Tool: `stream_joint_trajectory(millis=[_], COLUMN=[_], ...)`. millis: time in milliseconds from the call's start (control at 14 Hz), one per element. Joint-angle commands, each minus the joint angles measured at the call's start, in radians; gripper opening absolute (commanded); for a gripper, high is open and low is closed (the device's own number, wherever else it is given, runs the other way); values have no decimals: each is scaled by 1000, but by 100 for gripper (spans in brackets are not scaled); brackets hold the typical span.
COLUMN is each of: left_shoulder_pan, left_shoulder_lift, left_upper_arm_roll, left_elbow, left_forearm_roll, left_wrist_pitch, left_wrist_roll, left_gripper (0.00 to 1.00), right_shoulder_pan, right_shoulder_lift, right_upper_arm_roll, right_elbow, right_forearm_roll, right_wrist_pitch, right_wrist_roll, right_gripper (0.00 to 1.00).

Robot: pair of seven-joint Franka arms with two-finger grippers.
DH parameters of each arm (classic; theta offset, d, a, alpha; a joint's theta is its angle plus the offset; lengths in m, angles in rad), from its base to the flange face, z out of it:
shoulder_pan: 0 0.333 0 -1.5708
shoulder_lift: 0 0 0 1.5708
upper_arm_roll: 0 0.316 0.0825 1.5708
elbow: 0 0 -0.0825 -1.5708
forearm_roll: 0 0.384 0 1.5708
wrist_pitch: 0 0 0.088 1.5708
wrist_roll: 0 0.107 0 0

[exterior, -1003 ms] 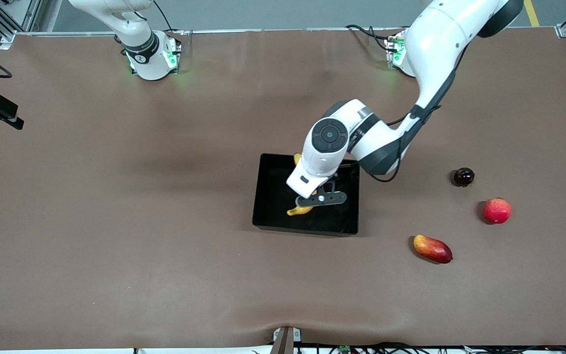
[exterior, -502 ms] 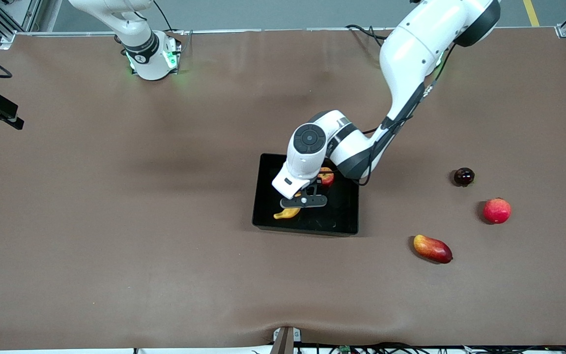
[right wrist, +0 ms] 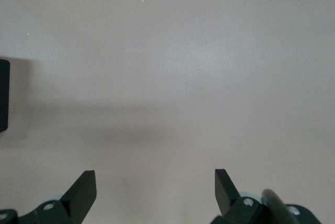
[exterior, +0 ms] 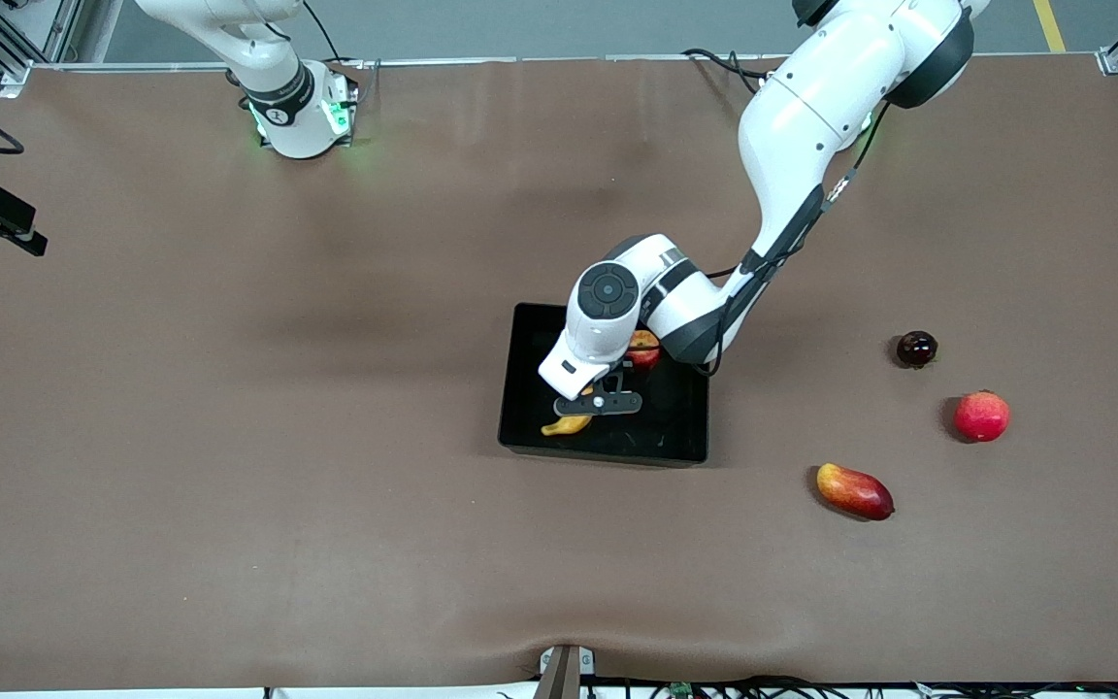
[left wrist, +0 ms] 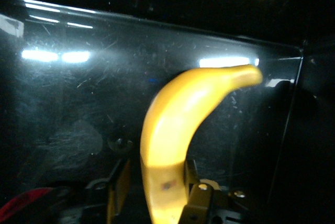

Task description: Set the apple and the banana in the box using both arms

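The black box (exterior: 671,427) stands mid-table. The small red-and-yellow apple (exterior: 643,348) lies in it, by the wall toward the robots. The yellow banana (exterior: 567,424) lies in the box too, with only its tip showing past the left gripper (exterior: 603,400). In the left wrist view the banana (left wrist: 180,124) runs between the fingers of the left gripper (left wrist: 155,179). One finger stands clear of the banana with a dark gap; the other is against it. The right gripper (right wrist: 155,187) hangs open over bare table, holding nothing.
On the table toward the left arm's end lie an oblong red-yellow mango (exterior: 854,490), a round red fruit (exterior: 982,416) and a small dark fruit (exterior: 916,349). The right arm's base (exterior: 297,107) stands at the table's edge.
The left arm swung a little toward the right arm's end and sank lower into the box with the banana, uncovering the apple. Its jaws have parted from the banana. The right arm has not moved.
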Motion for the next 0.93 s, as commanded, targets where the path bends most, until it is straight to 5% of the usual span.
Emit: stream_joint_trajectory(millis=[0, 502, 860], left_shoulder_pan=[11, 218, 375], left_shoulder_lift=[-55, -372, -527], left_upper_arm_roll=[7, -4, -7], left_elbow=[7, 2, 4], left_forearm_roll=[28, 14, -27], left_wrist_pitch=[-20, -309, -455], left_wrist_roll=[-17, -2, 238], left_gripper=[100, 100, 100], right_shoulder_pan=[-20, -20, -20], right_shoulder_lift=[5, 4, 4], right_upper_arm_roll=[14, 14, 14], right_elbow=[12, 14, 12], right_forearm_roll=[-15, -17, -17], right_wrist_pitch=[-4, -1, -1], right_wrist_roll=[-15, -17, -17], right_gripper=[100, 100, 100])
